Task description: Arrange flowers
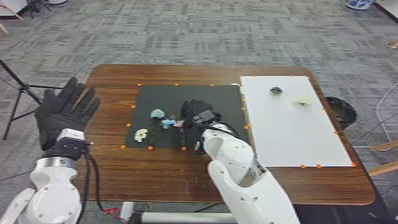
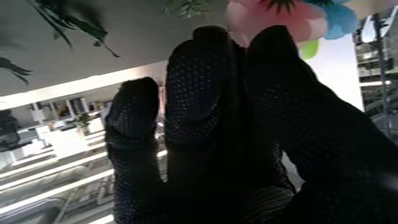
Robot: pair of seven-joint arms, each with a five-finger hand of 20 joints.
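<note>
In the head view my left hand [image 1: 66,111] is held at the table's left edge, fingers straight and spread. My right hand [image 1: 201,114] is over the dark mat [image 1: 200,92], right beside a pink flower [image 1: 179,123]. A blue flower [image 1: 168,122], a pale teal flower [image 1: 157,114] and a white flower [image 1: 141,135] lie to the left of it, stems toward the mat's near edge. In the right wrist view, my right hand [image 2: 204,100] has fairly straight fingers, their tips close to the pink flower [image 2: 306,22] and the blue flower [image 2: 339,19].
On the right of the brown table [image 1: 115,75] is a white board [image 1: 298,135], with a dark flower [image 1: 276,90] and a pale yellow flower [image 1: 303,101] near its far end. Small orange markers line the mat and board. A black bin [image 1: 340,111] stands beyond the table's right edge.
</note>
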